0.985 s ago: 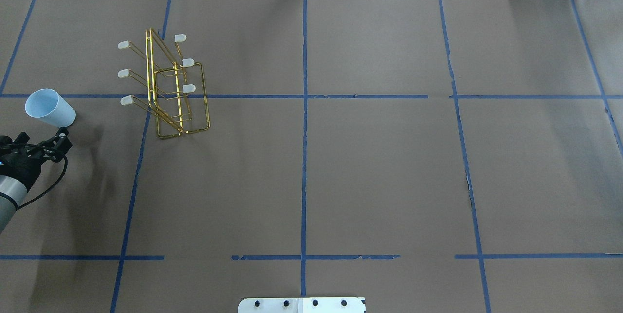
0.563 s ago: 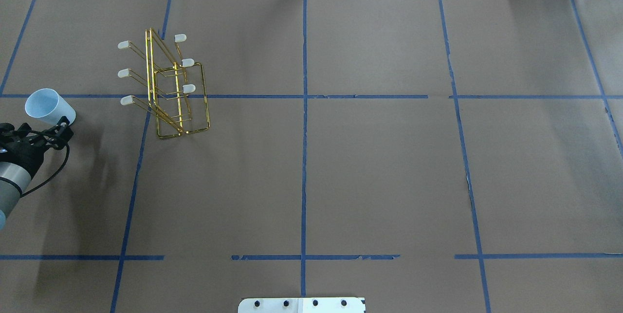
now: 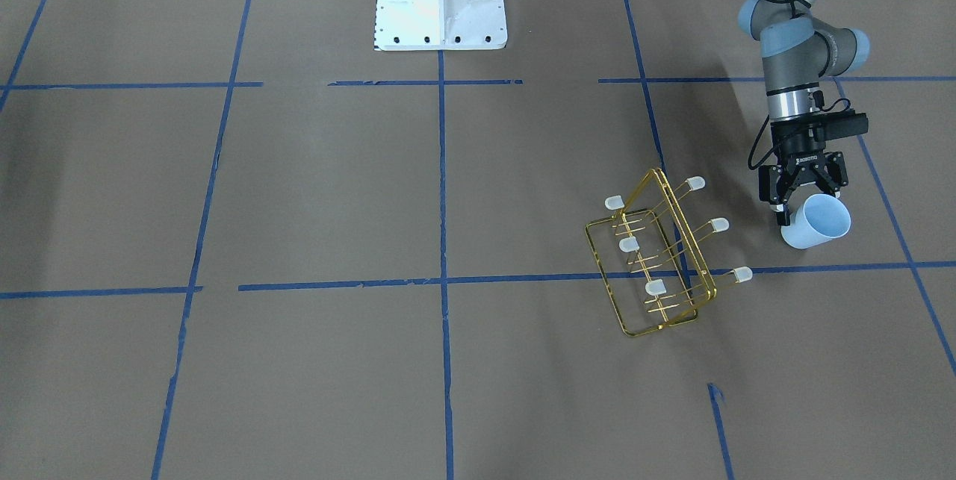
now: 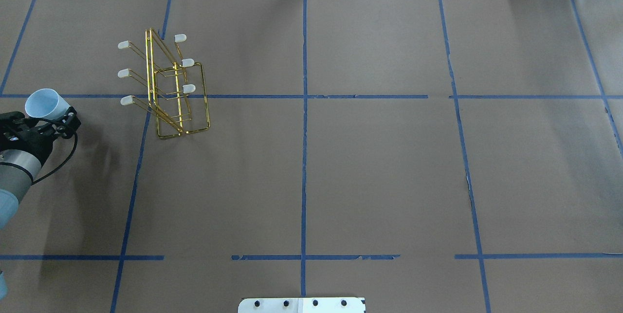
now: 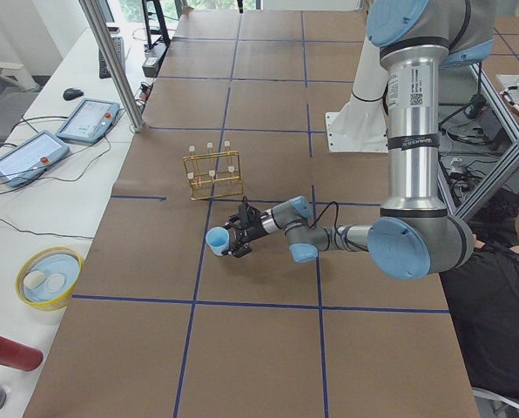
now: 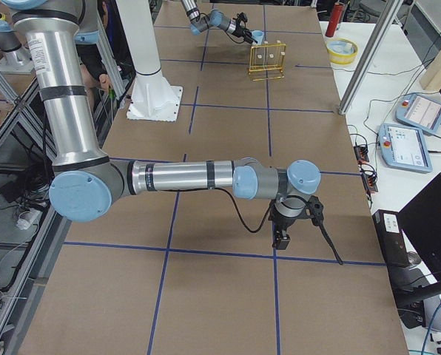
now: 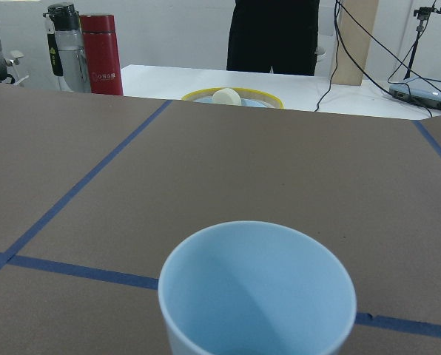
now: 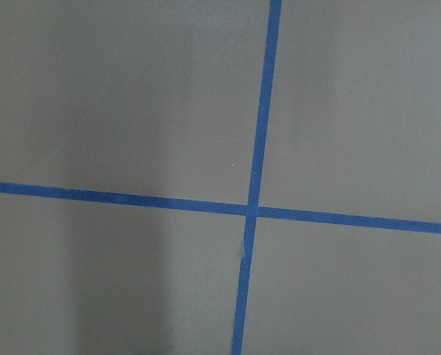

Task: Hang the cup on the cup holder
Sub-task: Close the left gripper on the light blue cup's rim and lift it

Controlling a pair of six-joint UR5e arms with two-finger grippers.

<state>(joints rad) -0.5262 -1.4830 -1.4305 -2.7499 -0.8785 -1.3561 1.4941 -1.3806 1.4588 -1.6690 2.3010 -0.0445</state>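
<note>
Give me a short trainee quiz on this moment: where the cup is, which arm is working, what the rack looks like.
1. Multiple choice: which gripper is at the cup? A) left B) right C) neither
2. True or false: the cup already hangs on the cup holder.
3. Fill in: the cup holder has ___ prongs tipped with white caps.

Key
1. A. The left gripper has its open jaws either side of the cup, which stands mouth up on the table beside the holder.
2. False. Every prong is bare.
3. Six.
</note>
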